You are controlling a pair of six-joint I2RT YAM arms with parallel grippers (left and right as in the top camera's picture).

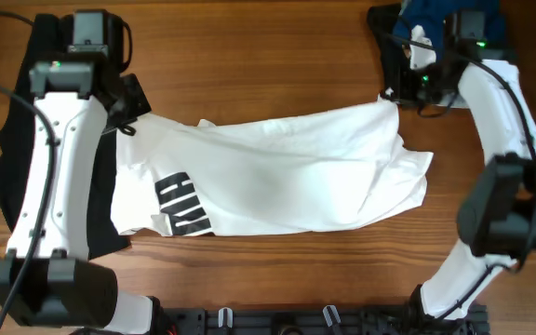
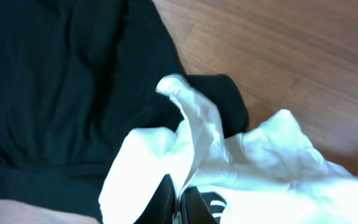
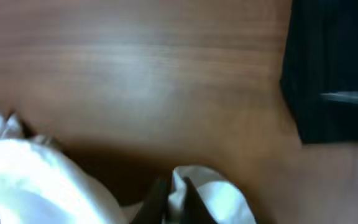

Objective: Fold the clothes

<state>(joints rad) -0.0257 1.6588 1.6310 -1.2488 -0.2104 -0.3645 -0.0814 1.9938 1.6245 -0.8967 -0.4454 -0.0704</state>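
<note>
The clothes lie on a wooden table. A large white T-shirt (image 1: 287,177) with a black striped print (image 1: 180,207) is stretched across the middle. Its left end overlaps a plain black garment (image 1: 12,158) lying under my left arm. My left gripper (image 1: 127,121) is shut on a white fold at the shirt's upper left; in the left wrist view its fingers (image 2: 180,198) pinch the white T-shirt (image 2: 260,168) beside the black garment (image 2: 61,93). My right gripper (image 1: 394,96) is starting to open at the shirt's upper right corner, and the right wrist view shows that gripper (image 3: 174,194) at the white T-shirt (image 3: 213,196).
A blue item (image 1: 426,19) sits at the table's top right corner behind my right arm. A dark block (image 3: 328,74) shows at the right in the right wrist view. Bare wood (image 1: 268,65) runs along the far side, and the arm bases stand at the front edge.
</note>
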